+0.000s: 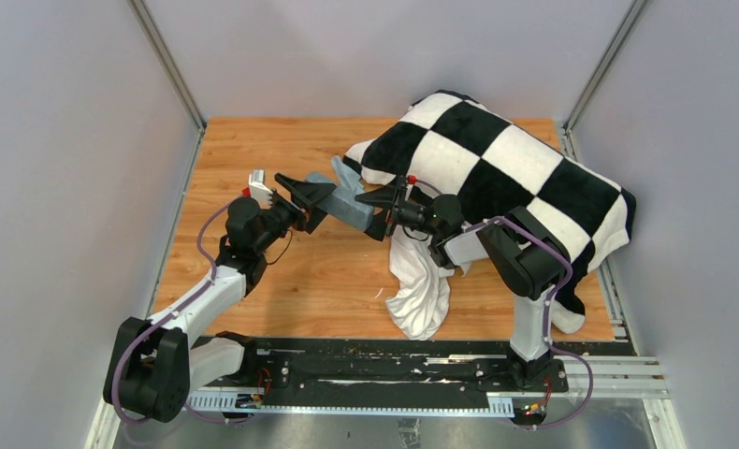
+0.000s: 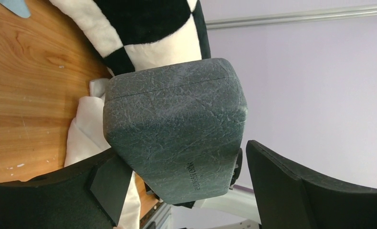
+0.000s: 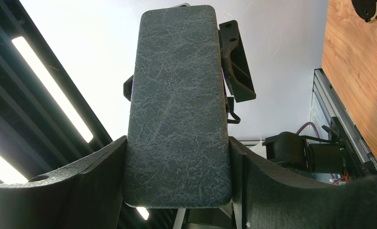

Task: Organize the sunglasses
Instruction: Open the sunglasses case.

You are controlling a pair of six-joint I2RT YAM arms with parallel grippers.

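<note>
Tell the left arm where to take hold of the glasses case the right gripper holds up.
Take the case by its free end, opposite the one the right gripper clamps. Coming from the left, along its length, a finger on each long side, looks best: that end hangs in the air, clear all round.

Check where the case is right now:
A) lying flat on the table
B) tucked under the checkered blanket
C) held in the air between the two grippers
C: the case is off the table, clamped between the fingers of the right gripper, with the left gripper open around its other end.
</note>
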